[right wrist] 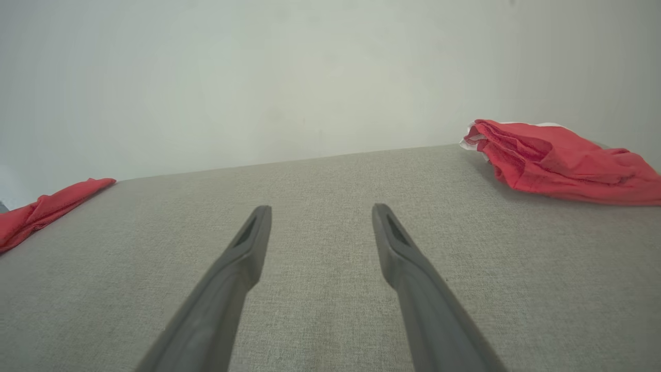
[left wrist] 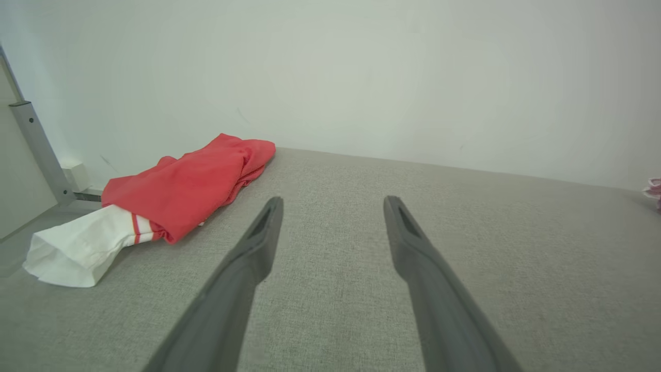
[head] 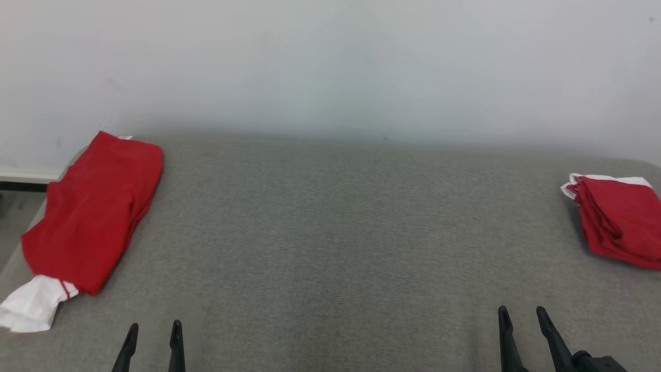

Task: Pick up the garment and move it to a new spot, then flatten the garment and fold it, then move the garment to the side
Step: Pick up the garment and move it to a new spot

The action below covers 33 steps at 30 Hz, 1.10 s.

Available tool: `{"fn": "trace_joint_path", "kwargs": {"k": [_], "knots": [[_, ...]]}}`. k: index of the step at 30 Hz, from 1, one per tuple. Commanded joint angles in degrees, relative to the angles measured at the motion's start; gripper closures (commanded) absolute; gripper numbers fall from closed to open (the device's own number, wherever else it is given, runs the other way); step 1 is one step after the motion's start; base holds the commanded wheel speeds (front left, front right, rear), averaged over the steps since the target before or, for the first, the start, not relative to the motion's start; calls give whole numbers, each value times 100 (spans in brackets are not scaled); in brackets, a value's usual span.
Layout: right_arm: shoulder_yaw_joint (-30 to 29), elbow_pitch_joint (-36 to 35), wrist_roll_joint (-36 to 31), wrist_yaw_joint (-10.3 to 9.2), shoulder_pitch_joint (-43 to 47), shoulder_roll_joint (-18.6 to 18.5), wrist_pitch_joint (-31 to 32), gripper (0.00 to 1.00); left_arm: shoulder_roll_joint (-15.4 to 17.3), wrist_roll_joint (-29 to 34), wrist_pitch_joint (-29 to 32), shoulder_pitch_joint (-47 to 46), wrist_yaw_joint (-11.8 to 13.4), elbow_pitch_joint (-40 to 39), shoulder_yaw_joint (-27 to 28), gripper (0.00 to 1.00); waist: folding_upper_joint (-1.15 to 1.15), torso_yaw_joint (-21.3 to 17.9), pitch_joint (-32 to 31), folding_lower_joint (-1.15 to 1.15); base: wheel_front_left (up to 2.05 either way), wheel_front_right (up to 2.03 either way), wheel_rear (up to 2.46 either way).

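A red garment [head: 95, 206] with a white cuff lies loosely bunched at the left edge of the grey surface; the left wrist view has it [left wrist: 191, 183] ahead and to the left of my fingers. A second red garment [head: 619, 219] with white trim sits folded at the right edge, seen in the right wrist view [right wrist: 557, 160] at the far right. My left gripper [head: 154, 326] is open near the front edge, empty. My right gripper [head: 521, 312] is open at the front right, holding nothing.
The grey fabric surface [head: 341, 232] runs back to a pale wall [head: 330, 62]. At the far left the surface drops off to a floor and a metal post [left wrist: 38, 150]. The left garment's white cuff [head: 31, 305] hangs near that edge.
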Motion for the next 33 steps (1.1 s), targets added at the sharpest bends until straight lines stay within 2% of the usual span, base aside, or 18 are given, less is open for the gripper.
{"fn": "trace_joint_path", "kwargs": {"k": [1,17,33], "knots": [[2,5,50,-9,60,12,-1,0,4,31,-16,-9,10,0,16,0,0,293,-19,0,0,0,0],[70,67,143,-9,40,13,-1,0,87,76,-16,66,10,74,192,0,0,1457,-83,0,0,0,0],[167,100,210,-10,37,11,-1,0,50,130,-16,236,10,17,293,0,0,2025,-158,0,0,0,0]]}}
